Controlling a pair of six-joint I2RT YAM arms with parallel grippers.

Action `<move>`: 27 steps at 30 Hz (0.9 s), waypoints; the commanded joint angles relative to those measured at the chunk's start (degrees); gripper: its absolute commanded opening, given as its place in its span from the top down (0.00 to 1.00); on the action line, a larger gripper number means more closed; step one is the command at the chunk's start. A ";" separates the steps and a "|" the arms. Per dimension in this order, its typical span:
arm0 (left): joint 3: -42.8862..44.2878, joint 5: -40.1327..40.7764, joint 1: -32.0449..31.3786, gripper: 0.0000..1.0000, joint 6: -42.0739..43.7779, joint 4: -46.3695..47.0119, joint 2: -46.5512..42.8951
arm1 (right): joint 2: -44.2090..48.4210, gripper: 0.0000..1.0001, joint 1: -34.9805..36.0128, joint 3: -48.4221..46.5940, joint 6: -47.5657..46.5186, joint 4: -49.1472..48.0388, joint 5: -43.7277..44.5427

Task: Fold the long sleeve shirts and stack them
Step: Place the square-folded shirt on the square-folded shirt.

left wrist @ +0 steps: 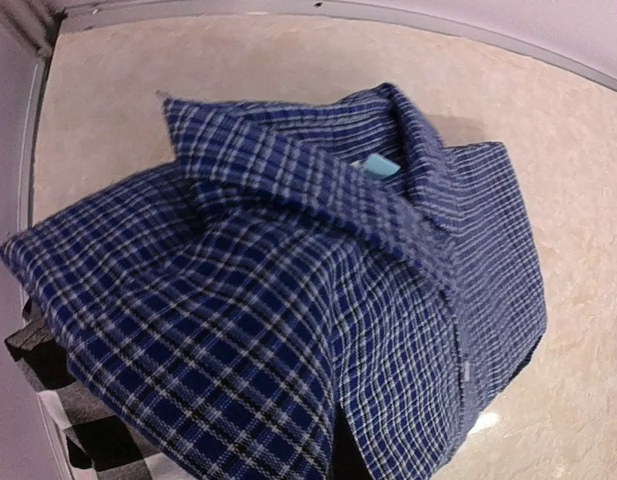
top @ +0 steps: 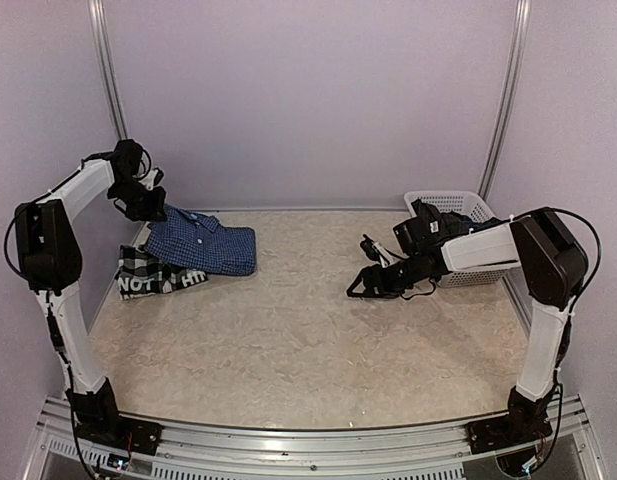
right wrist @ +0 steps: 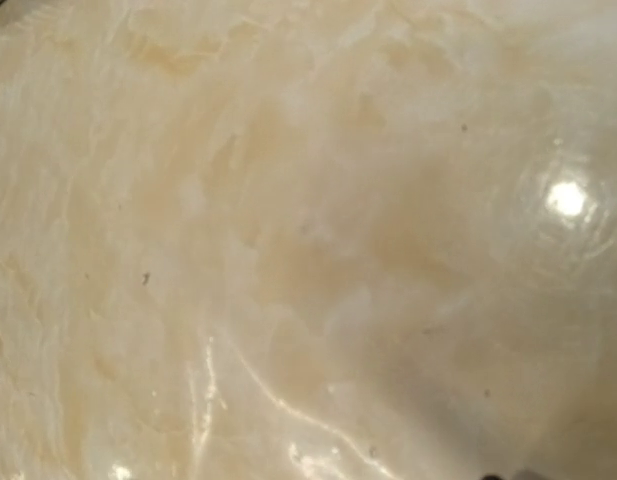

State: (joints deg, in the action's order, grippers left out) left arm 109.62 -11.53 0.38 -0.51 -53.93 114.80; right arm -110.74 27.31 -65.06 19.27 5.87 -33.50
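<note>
Closest to the lens, the blue checked shirt [left wrist: 318, 300] is seen filling the left wrist view. It is folded, collar up, and being carried by the left gripper over the black-and-white plaid shirt [top: 148, 277] at the far left of the table [top: 308, 340], with the plaid jutting out at the near left. The left gripper [top: 146, 205] is held at that upper shirt's back left corner with its jaws pressed together; the shirt's cloth is most likely pinched between them. The right gripper [top: 363, 268] is parked low over bare table near the white basket [top: 458, 203], jaws spread and nothing between them. The stacking is judged nearly finished. For a neat result, the upper shirt should be laid down so that the edges are aligned, and the gripper opened and lifted straight up so that no fold is dragged open.
</note>
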 commanded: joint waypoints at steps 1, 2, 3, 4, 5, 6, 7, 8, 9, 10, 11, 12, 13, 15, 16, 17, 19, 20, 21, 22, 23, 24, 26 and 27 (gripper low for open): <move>-4.75 1.51 6.60 1.00 1.41 -1.79 -3.11 | -2.21 0.32 -0.50 0.42 -0.75 -1.34 -2.03; -6.36 1.19 8.01 1.00 1.29 -0.82 -3.91 | -2.28 0.32 -0.55 0.45 -0.73 -1.39 -2.01; -7.70 0.37 9.40 1.00 1.09 -0.16 -4.80 | -2.33 0.32 -0.51 0.70 -0.70 -1.51 -2.01; -8.51 -0.59 10.62 1.00 0.93 0.21 -5.37 | -2.49 0.32 -0.50 0.66 -0.69 -1.57 -2.13; -9.01 -1.52 11.69 1.00 0.87 0.46 -6.30 | -2.70 0.32 -0.50 0.64 -0.70 -1.56 -2.25; -9.50 -3.23 12.55 1.00 0.86 1.02 -6.91 | -2.99 0.32 -0.54 0.63 -0.67 -1.68 -2.43; -9.89 -5.45 13.15 1.00 0.86 1.61 -7.86 | -3.38 0.32 -0.51 0.40 -0.57 -1.73 -2.66; -10.13 -7.59 13.59 1.00 0.90 2.03 -8.64 | -3.91 0.32 -0.50 0.12 -0.55 -1.62 -2.83; -10.29 -9.02 13.92 1.00 1.02 2.59 -9.83 | -4.22 0.32 -0.50 -0.08 -0.59 -1.57 -2.96; -10.32 -10.02 14.14 1.00 1.03 2.91 -10.84 | -4.41 0.32 -0.50 -0.19 -0.63 -1.53 -3.04; -10.19 -11.16 14.47 1.00 0.95 3.07 -11.42 | -4.48 0.32 -0.53 -0.14 -0.66 -1.56 -3.11; -10.14 -12.92 14.81 1.00 0.89 3.41 -12.08 | -4.49 0.32 -0.51 -0.11 -0.66 -1.56 -3.08; -10.21 -15.23 15.00 1.00 0.87 3.91 -12.48 | -4.49 0.32 -0.55 0.08 -0.66 -1.63 -3.02; -10.18 -19.00 14.96 1.00 0.87 5.02 -13.33 | -4.49 0.32 -0.51 0.34 -0.68 -1.75 -2.91; -10.10 -21.00 14.92 1.00 0.87 5.38 -13.84 | -4.55 0.32 -0.53 0.41 -0.75 -1.74 -2.89; -9.92 -22.61 14.85 1.00 -0.30 5.57 -14.24 | -4.57 0.32 -0.51 0.52 -0.77 -1.80 -2.85; -9.85 -25.41 14.98 1.00 -1.26 6.22 -15.66 | -4.72 0.33 -0.53 0.72 -0.79 -1.74 -2.85; -9.72 -25.18 15.12 1.00 -1.52 6.36 -16.43 | -4.82 0.33 -0.55 0.76 -0.77 -1.80 -2.89; -9.63 -25.00 15.42 1.00 -1.63 6.27 -17.44 | -4.88 0.33 -0.51 0.83 -0.75 -1.82 -2.97; -9.90 -25.40 16.12 1.00 -1.92 6.69 -18.28 | -4.92 0.33 -0.50 0.82 -0.75 -1.87 -3.05; -10.78 -25.05 16.93 1.00 -2.26 7.03 -19.62 | -4.93 0.33 -0.55 0.83 -0.75 -1.97 -3.19; -11.56 -22.88 17.41 1.00 -2.40 6.99 -20.47 | -4.97 0.33 -0.52 0.81 -0.82 -1.92 -3.24; -13.86 -17.08 18.26 1.00 -2.49 7.25 -21.44 | -5.01 0.33 -0.51 0.85 -0.92 -1.86 -3.37; -14.84 -15.01 18.79 1.00 -2.41 7.18 -21.48 | -5.01 0.33 -0.51 0.86 -1.01 -1.79 -3.53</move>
State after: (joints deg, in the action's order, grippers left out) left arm 97.43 -32.10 16.80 -2.17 -49.76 97.01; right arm -113.91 27.20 -64.99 19.05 3.42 -36.53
